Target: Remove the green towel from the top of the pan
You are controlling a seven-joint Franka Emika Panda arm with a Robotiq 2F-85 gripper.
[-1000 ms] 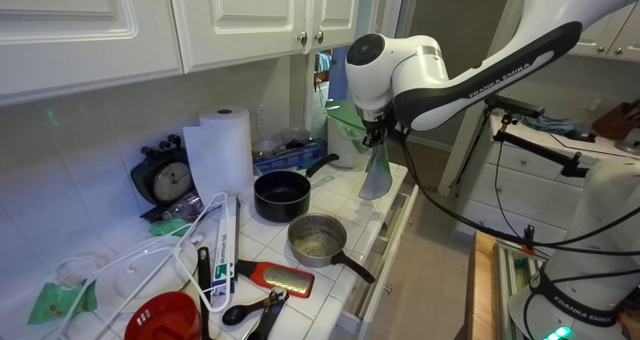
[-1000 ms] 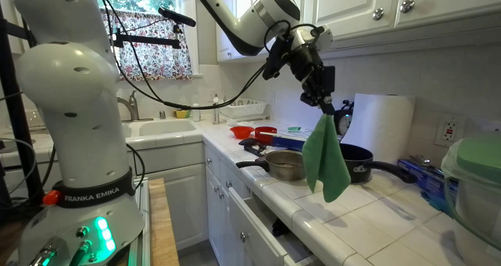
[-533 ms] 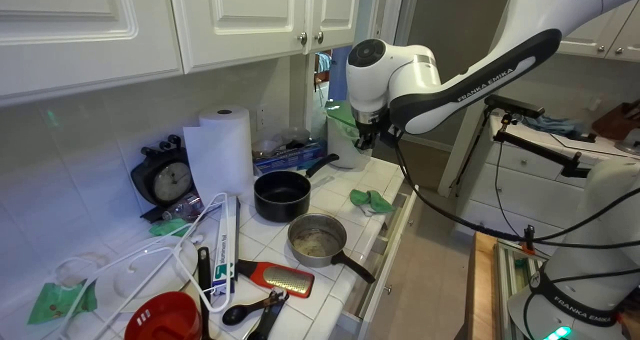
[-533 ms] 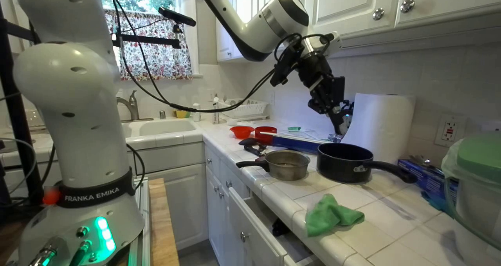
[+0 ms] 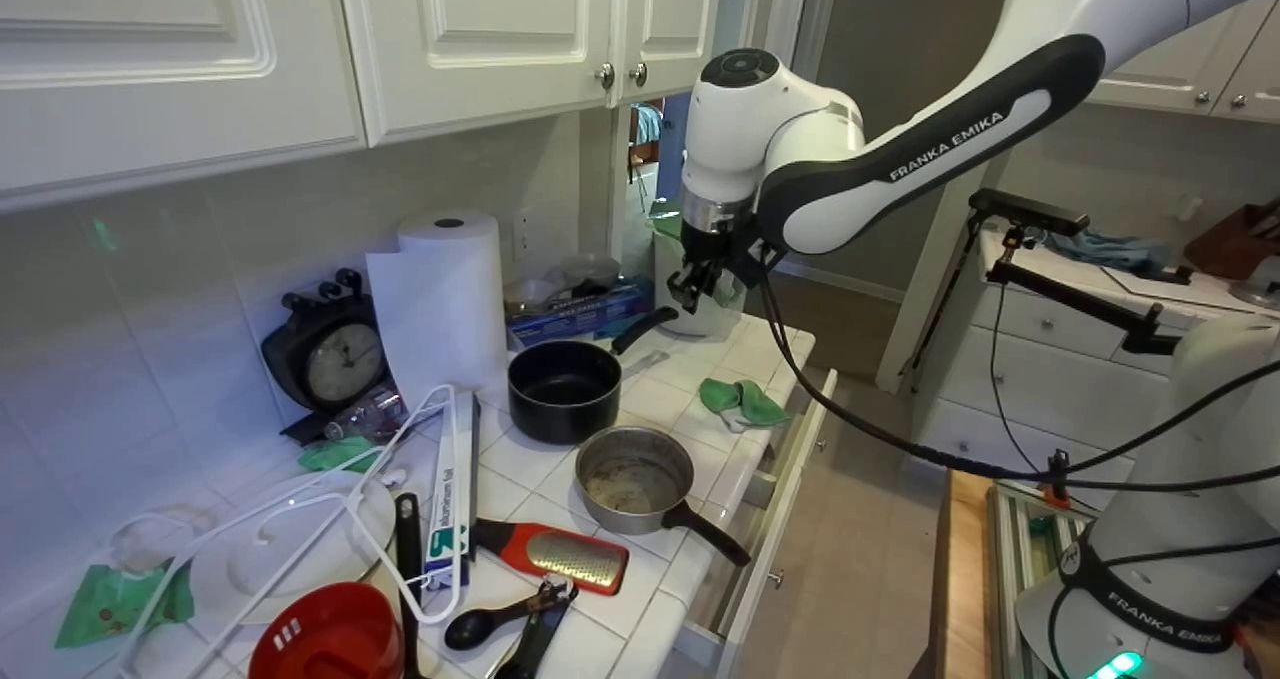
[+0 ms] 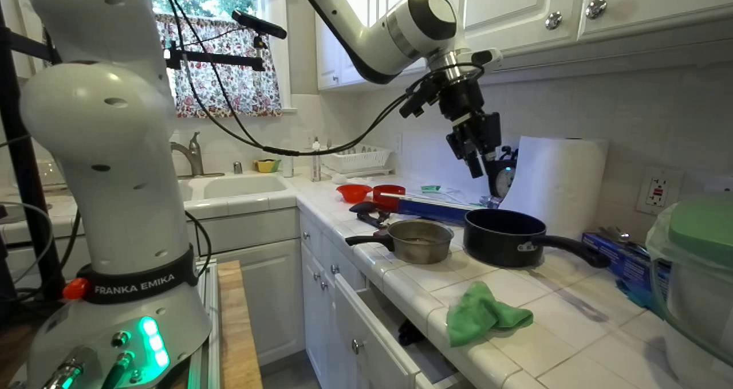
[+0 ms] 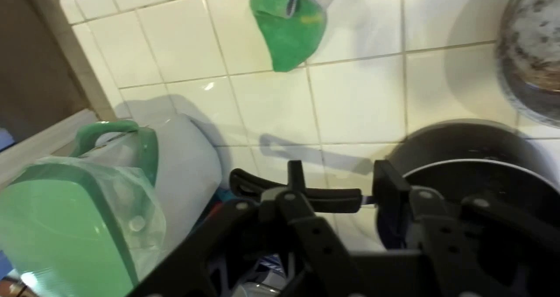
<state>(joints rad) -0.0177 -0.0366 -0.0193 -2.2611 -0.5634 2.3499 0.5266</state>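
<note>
The green towel (image 5: 742, 402) lies crumpled on the white tiled counter near its front edge, in both exterior views (image 6: 484, 314). It also shows at the top of the wrist view (image 7: 291, 34). My gripper (image 6: 484, 183) is open and empty, raised above the counter, apart from the towel. In the wrist view my spread fingers (image 7: 339, 170) appear over the handle of the black pan (image 7: 481, 179), with nothing between them. The black pan (image 5: 563, 404) and the worn metal pan (image 5: 633, 479) stand uncovered beside each other.
A white bin with a green lid (image 6: 698, 228) stands at the counter's end. A paper towel roll (image 5: 455, 299) and a blue box (image 6: 624, 263) are at the wall. A red grater (image 5: 570, 557) and white hangers (image 5: 350, 499) lie nearby. A drawer (image 6: 372, 331) stands open below.
One second ago the towel hung from my shut gripper; by half a second ago it was dropped on the counter. Since then my open gripper has shifted slightly away from the towel, toward the black pan.
</note>
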